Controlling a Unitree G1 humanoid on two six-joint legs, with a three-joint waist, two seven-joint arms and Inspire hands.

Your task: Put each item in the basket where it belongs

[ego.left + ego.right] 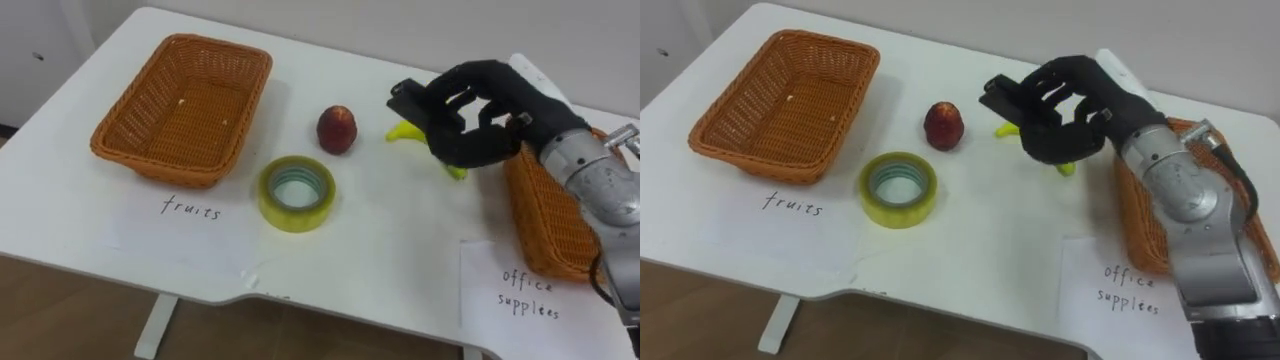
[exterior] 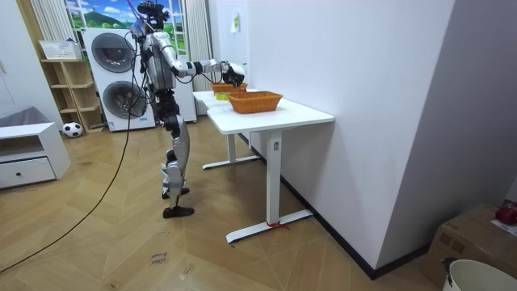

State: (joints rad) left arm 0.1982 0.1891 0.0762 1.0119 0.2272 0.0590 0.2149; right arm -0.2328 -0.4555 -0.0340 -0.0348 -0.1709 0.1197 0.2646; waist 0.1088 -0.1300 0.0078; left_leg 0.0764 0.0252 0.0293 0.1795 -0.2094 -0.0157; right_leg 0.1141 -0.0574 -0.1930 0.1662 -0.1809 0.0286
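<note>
Right hand (image 1: 490,125) pinches a flat, black, rectangular object (image 1: 407,98) in curled fingers, above the yellow banana (image 1: 401,131).

Extends in from the right on a silver forearm, black robot hand (image 1: 492,128) raised, fingers curled, pinching a flat black rectangular piece (image 1: 404,97).

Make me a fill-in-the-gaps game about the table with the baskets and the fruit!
1. The tape roll is coloured ____.
2. The right hand, fingers curled on a dark flat thing, is above the ____.
3. The left basket has ____ fruit inside it.

Missing words: yellow; banana; no.
</note>
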